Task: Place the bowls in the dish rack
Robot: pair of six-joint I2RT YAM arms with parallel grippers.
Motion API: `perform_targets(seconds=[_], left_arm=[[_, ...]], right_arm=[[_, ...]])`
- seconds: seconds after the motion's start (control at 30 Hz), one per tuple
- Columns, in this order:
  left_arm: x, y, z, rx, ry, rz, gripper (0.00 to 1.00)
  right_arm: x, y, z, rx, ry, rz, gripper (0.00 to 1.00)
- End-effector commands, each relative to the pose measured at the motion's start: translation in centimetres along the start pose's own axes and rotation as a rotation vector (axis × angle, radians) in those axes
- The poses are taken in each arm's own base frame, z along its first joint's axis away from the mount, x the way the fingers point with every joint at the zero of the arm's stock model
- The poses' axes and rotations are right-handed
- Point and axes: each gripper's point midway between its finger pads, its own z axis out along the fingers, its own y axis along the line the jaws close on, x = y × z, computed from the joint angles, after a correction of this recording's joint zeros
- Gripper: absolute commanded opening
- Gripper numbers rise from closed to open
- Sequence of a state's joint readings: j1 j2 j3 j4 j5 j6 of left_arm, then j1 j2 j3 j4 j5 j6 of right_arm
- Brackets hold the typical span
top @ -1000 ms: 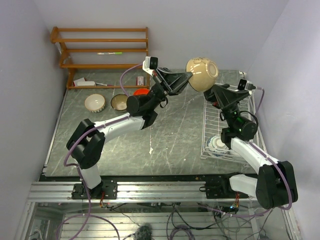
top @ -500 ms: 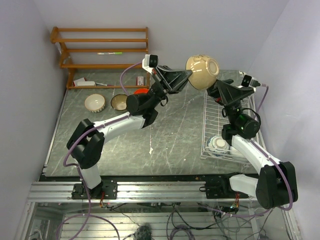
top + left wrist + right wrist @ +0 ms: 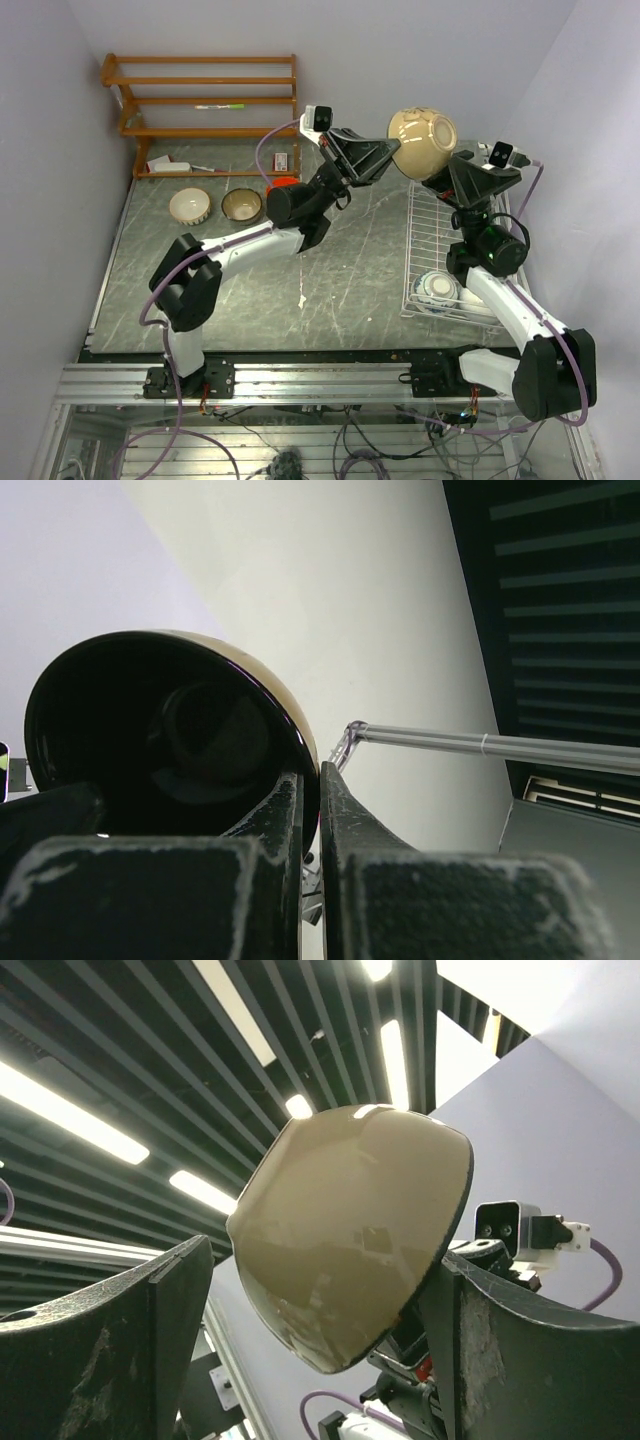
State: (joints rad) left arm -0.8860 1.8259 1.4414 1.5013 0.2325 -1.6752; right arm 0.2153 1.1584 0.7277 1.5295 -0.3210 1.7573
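The dish rack [image 3: 430, 235] is a white wire basket on the right side of the table. A blue-and-white bowl [image 3: 436, 288] sits in its near end. The far end of the rack has only bare wires showing.

The tan bowl [image 3: 424, 142] is up in the air, over the far end of the rack. It is shiny and tan outside, dark inside, with a dark rim. It is tipped over, so its little round foot shows from above.

The left gripper [image 3: 310, 780] is pinched tight on the rim of this bowl, with one finger inside and one outside. The right gripper [image 3: 325, 1260] has its fingers spread wide, one on each side of the bowl. There is a gap by one finger. I cannot tell if the other finger touches the rim.

The table [image 3: 340, 280] is dark grey stone with pale lines. A brown wooden shelf [image 3: 205, 80] stands at its far left corner.

The right arm reaches over the rack and hides part of it.

Three more bowls sit on the table near the shelf. There is a white bowl [image 3: 189, 205] and a brownish bowl [image 3: 241, 204] just beside it. An orange-red bowl [image 3: 283, 184] is half hidden behind the left arm.

A thin green and white stick [image 3: 220, 106] lies on the shelf.
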Motion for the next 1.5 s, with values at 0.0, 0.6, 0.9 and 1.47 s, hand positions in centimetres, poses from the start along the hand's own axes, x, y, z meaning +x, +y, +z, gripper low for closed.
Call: perform_targets(seconds=[0.0,0.6,0.9,1.47], left_arm=[[0.9,-7.0,0.5,0.283,0.009,0.087,0.07],[0.9,-4.0,0.7,0.274,0.030,0.055,0.07],[1.0,-2.0,0.0,0.235,0.039,0.024,0.07],[0.1,-0.8,-1.4,0.173,0.072,0.013,0.66]], right_arm=[[1.2,9.3,-0.6,-0.346,0.031,-0.079,0.79],[1.0,10.5,-0.3,-0.383,0.013,-0.130,0.02],[1.6,9.8,0.1,-0.373,0.058,-0.134,0.00],[2.0,5.9,-0.3,-0.281,0.101,-0.157,0.00]])
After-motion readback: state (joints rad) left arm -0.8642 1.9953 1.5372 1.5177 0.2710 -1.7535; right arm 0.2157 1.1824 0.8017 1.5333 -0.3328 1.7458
